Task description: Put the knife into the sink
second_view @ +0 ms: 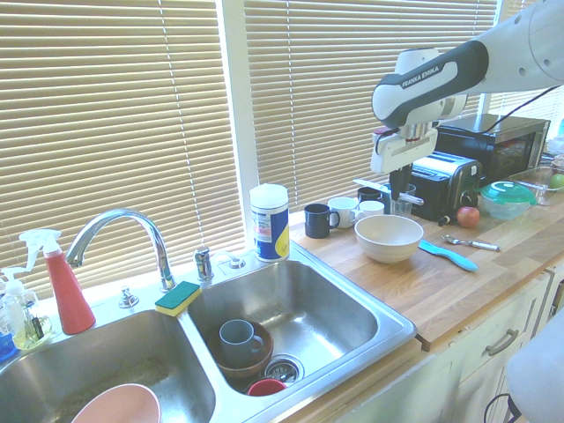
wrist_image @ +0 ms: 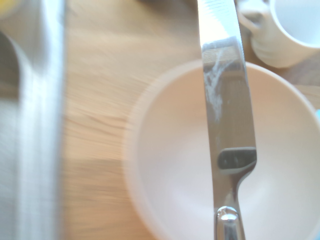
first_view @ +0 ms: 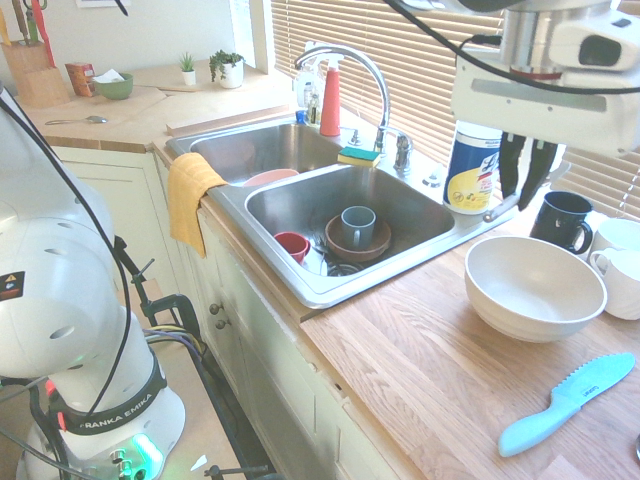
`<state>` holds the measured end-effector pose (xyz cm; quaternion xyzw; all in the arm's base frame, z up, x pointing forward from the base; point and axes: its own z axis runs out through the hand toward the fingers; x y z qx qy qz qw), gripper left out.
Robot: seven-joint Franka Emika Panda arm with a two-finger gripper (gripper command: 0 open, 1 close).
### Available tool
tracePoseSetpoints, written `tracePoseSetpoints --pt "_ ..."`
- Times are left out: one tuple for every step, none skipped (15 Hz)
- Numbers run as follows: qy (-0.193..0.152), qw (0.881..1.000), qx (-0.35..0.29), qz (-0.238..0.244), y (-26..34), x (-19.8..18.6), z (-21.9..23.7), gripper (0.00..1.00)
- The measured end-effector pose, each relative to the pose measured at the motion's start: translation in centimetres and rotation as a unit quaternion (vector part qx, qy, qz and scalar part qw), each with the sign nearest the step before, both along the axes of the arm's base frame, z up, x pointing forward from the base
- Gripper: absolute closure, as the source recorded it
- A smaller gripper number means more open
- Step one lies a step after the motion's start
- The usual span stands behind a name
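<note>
Gripper: the gripper [first_view: 528, 172] hangs in the air above the counter, fingers clamped on the knife [first_view: 503, 208], pointing down.
Knife: lifted clear of the worktop, over the white bowl [first_view: 534, 287]; in the first exterior view its metal end pokes out low and to the left of the fingers, lying roughly level. In the wrist view the blade [wrist_image: 226, 95] runs long across the bowl's pale hollow.
Open room: bare wooden counter [first_view: 420, 370] lies between bowl and the sink [first_view: 400, 262], whose steel rim sits just left of the bowl.
Sink, right basin: a brown bowl [first_view: 357, 243] holding a grey mug [first_view: 358, 225], a small red cup [first_view: 292, 245] beside them.
Sink, left basin: a pink bowl [first_view: 271, 177]; a yellow cloth [first_view: 190, 195] drapes over the near edge.
Behind the rim: a wipes canister [first_view: 472, 168], a sponge [first_view: 359, 156] by the faucet [first_view: 350, 75].
Counter, right: dark mug [first_view: 563, 220], white mugs [first_view: 618, 265], a teal knife [first_view: 566, 403] lying near the front.
</note>
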<state>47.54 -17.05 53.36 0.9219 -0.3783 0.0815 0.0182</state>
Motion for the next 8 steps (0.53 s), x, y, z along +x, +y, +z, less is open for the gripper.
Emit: tracePoseSetpoints --pt "-0.001 1.000 0.004 -0.017 3.1 0.3 0.5 1.00" --pt "-0.002 0.999 0.006 -0.033 6.2 0.8 0.5 1.00" --pt "-0.002 0.999 0.008 -0.049 9.5 1.3 -0.2 1.00" --pt "-0.006 0.998 0.016 -0.060 12.9 1.7 -1.4 1.00" --pt "-0.012 0.997 0.022 -0.067 15.6 2.0 -2.8 1.00" --pt "-0.017 0.997 0.026 -0.071 17.8 2.2 -4.2 1.00" --pt "-0.019 0.997 0.029 -0.073 19.8 2.4 -5.7 1.00" --pt "-0.020 0.996 0.033 -0.075 21.3 2.7 -7.2 1.00"
